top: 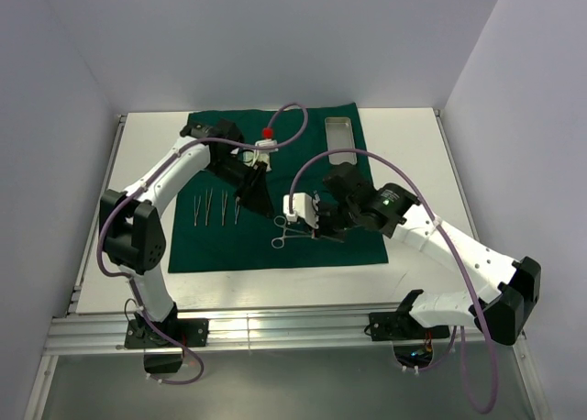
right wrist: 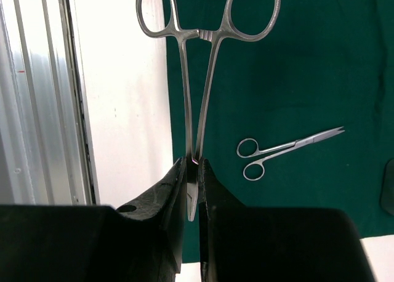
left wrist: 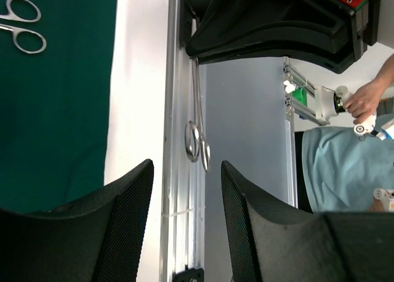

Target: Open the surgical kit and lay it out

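Pinches clamp (right wrist: pixel 198 34) tips in right gripper (right wrist: pixel 192 165) above cloth (right wrist: pixel 295 66); holds left gripper (left wrist: pixel 188 165) parted; tray (top: pixel 339 129) on cloth's far-right corner.

Clad in white shells over black joints on left arm (top: pixel 174 168) and right arm (top: pixel 459 246), looped with lilac cables (top: pixel 303 117), tipped by a matte black, mesh-textured left gripper (left wrist: pixel 186 166).

On my right wrist camera the clamp (right wrist: pixel 205 34) shows its tips between the fingers of the right gripper (right wrist: pixel 192 171). On the left wrist view the scissors (left wrist: pixel 15 31) are cut off by the left edge, blades out of sight. From above, the slim instruments (top: pixel 209 207) look too small to identify; possibly tweezers.
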